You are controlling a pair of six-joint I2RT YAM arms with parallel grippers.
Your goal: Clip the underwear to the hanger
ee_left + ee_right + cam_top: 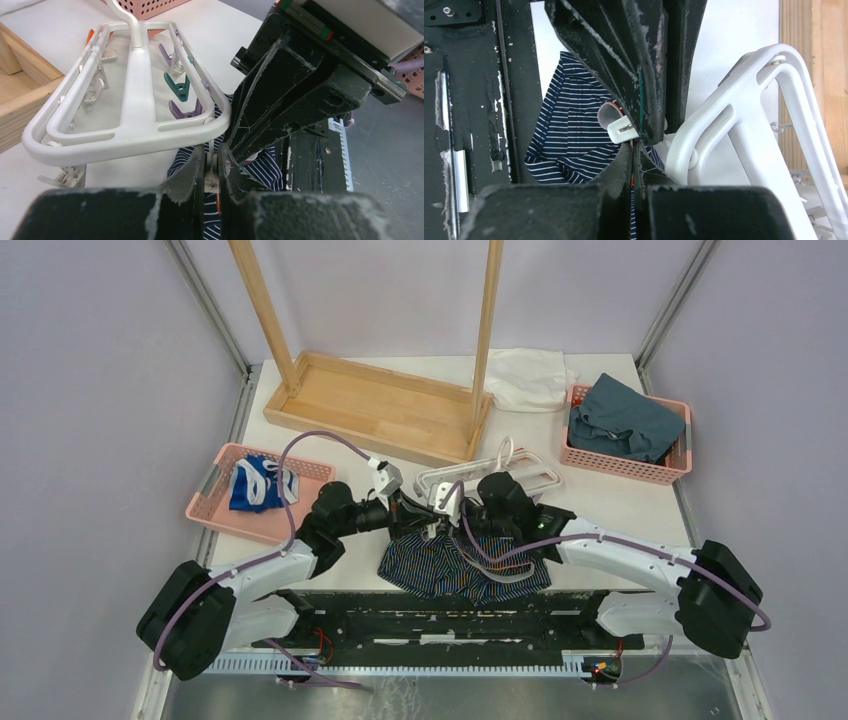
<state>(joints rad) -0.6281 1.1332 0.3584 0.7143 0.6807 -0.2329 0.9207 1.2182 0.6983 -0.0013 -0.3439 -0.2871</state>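
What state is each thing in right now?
left hand, shut on a white clip
right hand, shut on the underwear edge
underwear, lying on the table, one edge pinched up; cannot tell if clipped
hanger, near side held up off the table, not hung

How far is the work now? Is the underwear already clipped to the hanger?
Done: the hanger is held up at a tilt, the underwear at its near edge. In hand: the left gripper pinches a white clip; the right gripper is shut on the underwear's orange-trimmed edge beside it. Left: getting that edge into the clip; no clip visibly grips the cloth.
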